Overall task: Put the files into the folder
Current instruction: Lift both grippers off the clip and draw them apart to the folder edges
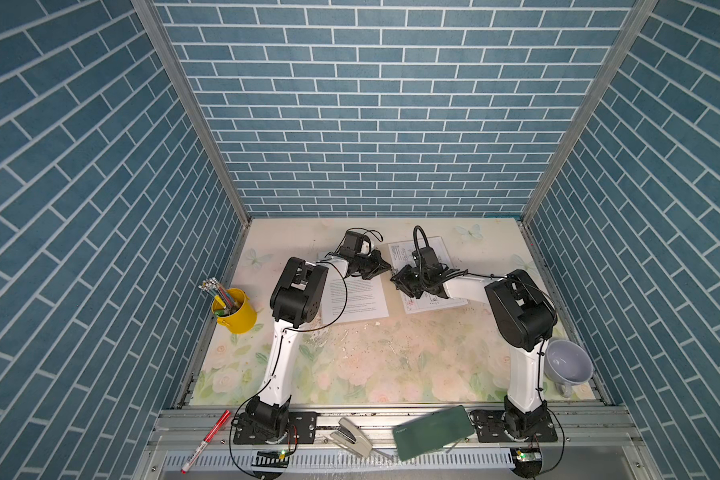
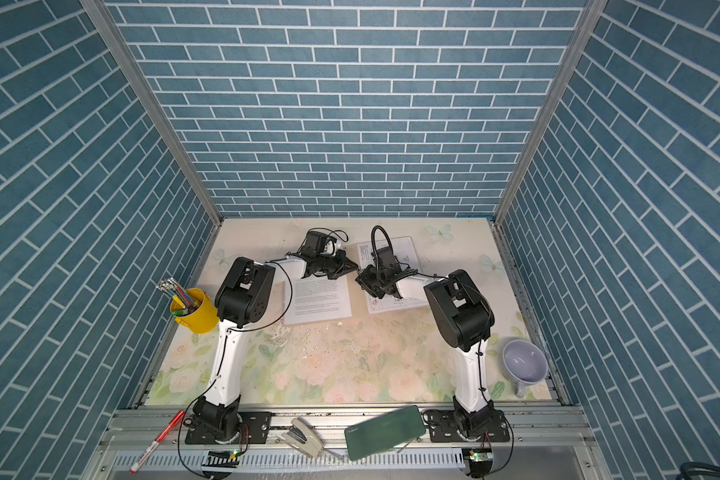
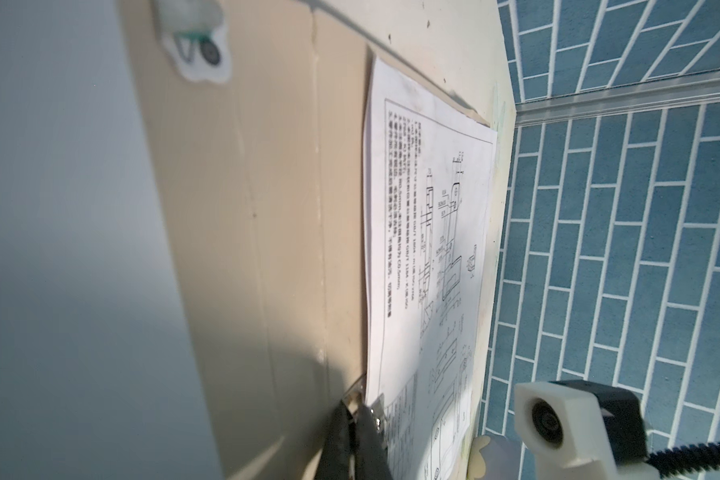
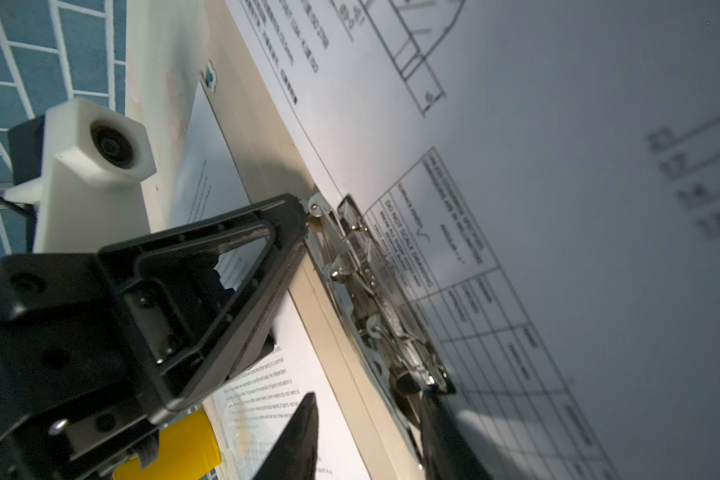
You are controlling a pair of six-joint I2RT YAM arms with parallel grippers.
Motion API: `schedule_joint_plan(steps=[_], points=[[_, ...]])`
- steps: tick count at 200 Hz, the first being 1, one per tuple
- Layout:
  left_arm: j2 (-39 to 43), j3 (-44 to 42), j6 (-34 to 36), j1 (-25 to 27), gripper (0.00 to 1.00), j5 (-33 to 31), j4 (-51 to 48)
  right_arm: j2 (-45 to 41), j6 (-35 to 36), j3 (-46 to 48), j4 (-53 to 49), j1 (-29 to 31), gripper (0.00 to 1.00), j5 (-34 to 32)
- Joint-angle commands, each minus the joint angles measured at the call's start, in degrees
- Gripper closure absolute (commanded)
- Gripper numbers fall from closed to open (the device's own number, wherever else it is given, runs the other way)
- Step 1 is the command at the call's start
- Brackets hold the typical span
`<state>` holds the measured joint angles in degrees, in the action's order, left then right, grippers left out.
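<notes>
The job looks roughly midway. The kraft folder (image 3: 267,208) lies open at the far middle of the flowered surface (image 1: 391,357). The sheet of line drawings (image 3: 433,187) lies on its right half, one edge at the metal clip (image 4: 362,282) by the spine. Whether the clip actually clamps that edge cannot be told.

A printed text sheet (image 1: 356,301) lies flat on the other side of the spine, clear of the clip and partly under the left arm. The third sheet cannot be made out with certainty. By my reading, the text pages have yet to be tucked in under the clip and the cover then closed.

The left pincer (image 1: 386,266) has its jaws together, tip touching one end of the clip. It is unclear whether it pinches any part of the clip. The right pincer (image 4: 371,397) has its jaws apart, and one finger touches the clip's other end.

The main hindrance is crowding: both pincers meet at the spine, and both arms hang over the pages.

The other things are well apart from the folder:
- a yellow pencil cup (image 1: 233,311) at the left edge
- a lavender mug (image 1: 568,361) at the right edge
- a red marker (image 1: 206,440), a stapler (image 1: 352,436) and a dark green case (image 1: 433,432) on the front rail
</notes>
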<state>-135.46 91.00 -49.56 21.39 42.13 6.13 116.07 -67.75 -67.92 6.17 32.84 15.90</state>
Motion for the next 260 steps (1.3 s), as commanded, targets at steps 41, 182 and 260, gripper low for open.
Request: schedule_joint_plan(steps=[41,182,260], points=[[-0.1,-0.2,1.3,-0.5,0.94,0.5,-1.3,2.7,-4.8,7.4,-4.2,-1.0,0.51,-2.0],[-1.1,0.7,0.2,-0.6,0.93,0.8,-0.1,-5.4,-11.5,7.5,-5.6,0.5,0.38,1.1],[0.6,0.9,-1.0,-0.7,0.78,2.9,3.0,-10.2,-2.3,5.3,-0.4,1.0,0.39,1.5]])
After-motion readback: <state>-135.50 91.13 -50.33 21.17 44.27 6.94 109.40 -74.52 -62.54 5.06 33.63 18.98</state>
